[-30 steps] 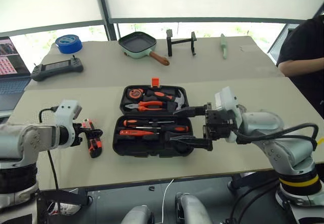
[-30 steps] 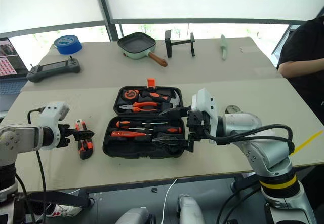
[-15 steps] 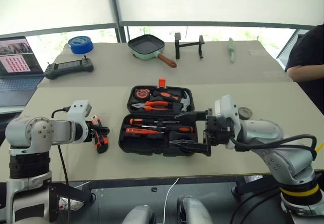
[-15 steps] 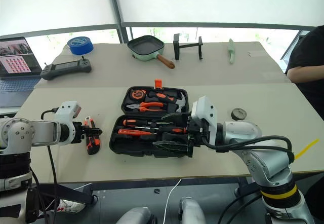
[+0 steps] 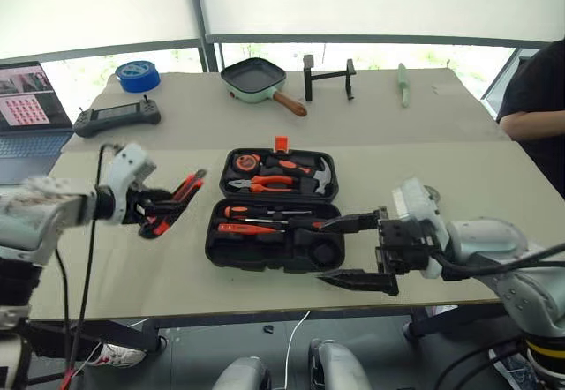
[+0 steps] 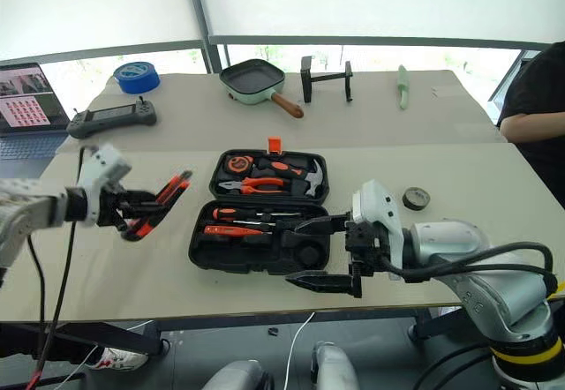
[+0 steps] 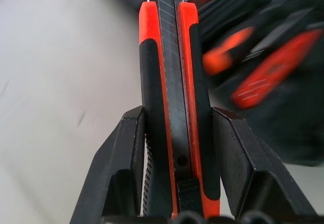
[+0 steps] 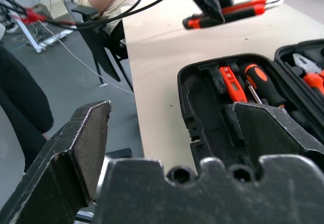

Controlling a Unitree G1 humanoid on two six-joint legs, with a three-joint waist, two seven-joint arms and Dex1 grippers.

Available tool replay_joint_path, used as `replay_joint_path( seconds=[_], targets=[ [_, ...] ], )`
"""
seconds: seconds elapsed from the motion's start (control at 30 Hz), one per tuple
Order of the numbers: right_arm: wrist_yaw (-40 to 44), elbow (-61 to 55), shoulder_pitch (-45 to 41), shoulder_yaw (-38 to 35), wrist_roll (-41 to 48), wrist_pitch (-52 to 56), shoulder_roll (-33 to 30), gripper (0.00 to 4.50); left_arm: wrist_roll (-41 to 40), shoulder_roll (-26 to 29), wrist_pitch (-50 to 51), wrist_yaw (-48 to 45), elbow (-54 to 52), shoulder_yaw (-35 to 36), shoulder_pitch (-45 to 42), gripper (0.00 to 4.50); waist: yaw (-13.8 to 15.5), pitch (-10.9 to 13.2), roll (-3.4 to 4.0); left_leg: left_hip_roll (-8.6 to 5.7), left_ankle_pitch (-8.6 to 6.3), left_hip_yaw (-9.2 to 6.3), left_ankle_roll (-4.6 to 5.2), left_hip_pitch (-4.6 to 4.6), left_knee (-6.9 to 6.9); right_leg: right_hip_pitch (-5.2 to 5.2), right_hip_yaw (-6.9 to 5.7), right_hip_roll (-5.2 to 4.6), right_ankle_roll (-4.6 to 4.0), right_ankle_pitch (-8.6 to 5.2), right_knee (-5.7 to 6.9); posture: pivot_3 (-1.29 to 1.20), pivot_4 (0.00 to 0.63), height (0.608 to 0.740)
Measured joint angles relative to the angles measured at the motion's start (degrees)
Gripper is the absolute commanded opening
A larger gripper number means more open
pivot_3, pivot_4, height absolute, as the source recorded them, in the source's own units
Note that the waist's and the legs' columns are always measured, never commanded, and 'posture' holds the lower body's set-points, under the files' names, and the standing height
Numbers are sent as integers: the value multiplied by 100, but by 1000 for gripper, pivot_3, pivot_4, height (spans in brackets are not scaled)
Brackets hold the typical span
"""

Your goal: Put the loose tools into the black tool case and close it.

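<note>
The black tool case (image 5: pixel 221 251) lies open at mid-table, with two orange-and-black screwdrivers (image 5: pixel 269 213) and a slim red-orange one (image 5: pixel 240 228) in its near half. To its left, my left gripper (image 5: pixel 155 210) is shut on the orange-black utility knife (image 5: pixel 177 194) and holds it tilted above the table. The left wrist view has the knife (image 7: pixel 169 97) clamped between both fingers. My right gripper (image 5: pixel 351 251) stands open at the case's near right corner, holding nothing. A small black tape roll (image 6: pixel 416 198) lies on the table right of the case.
Pliers, a hammer and a tape measure sit in the case's far half (image 5: pixel 275 171). Along the back are a blue tape roll (image 5: pixel 137 75), a game controller (image 5: pixel 116 117), a laptop (image 5: pixel 26 108), a pan (image 5: pixel 256 79) and a black stand (image 5: pixel 328 77). A person (image 5: pixel 538 99) sits at the right.
My left gripper has shut on the utility knife, lifted it off the table and rolled it. The right gripper, still open, has drawn back toward the table's near edge.
</note>
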Motion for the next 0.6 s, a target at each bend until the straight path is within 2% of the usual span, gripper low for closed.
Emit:
replay_joint_path(
  seconds=[0.1, 0.2, 0.3, 0.4, 0.6],
  targets=[
    [-44, 65, 81, -89, -101, -60, -7, 4500, 522, -152, -763, -1055, -70, -629, -674, 1544, 18, 1, -2, 0, 3, -1, 9, 0, 4, 9, 1, -7, 1, 0, 0, 0, 150, 740],
    [-295, 131, 36, -187, -105, -87, 154, 4500, 1134, -558, -1338, -1381, 12, -1183, -844, 1544, 10, 2, -5, 6, 21, -1, 46, -3, 7, 9, 5, -4, 0, 1, 2, 0, 150, 740],
    [-731, 189, -55, -262, -91, -73, 365, 4500, 1437, -1329, -1313, -1694, 5, -1848, -1166, 1544, 15, 10, -18, 9, 17, -4, 62, -44, 25, -20, 3, 1, 0, 2, 6, 0, 150, 740],
    [-801, 15, 164, -380, 102, 79, 231, 4500, 1836, -1568, -1437, -1878, 117, -2224, -1371, 1544, 13, 10, -18, 8, 17, -2, 69, -91, 41, -65, 1, 1, 1, 6, 13, 0, 150, 740],
    [-751, -473, 529, -614, 366, 247, -144, 4500, 2373, -1885, -1515, -2124, 424, -2571, -1450, 1544, 11, 10, -19, 7, 9, 0, 83, -95, 58, -60, 1, 0, 7, 10, 7, 0, 150, 740]
  ],
)
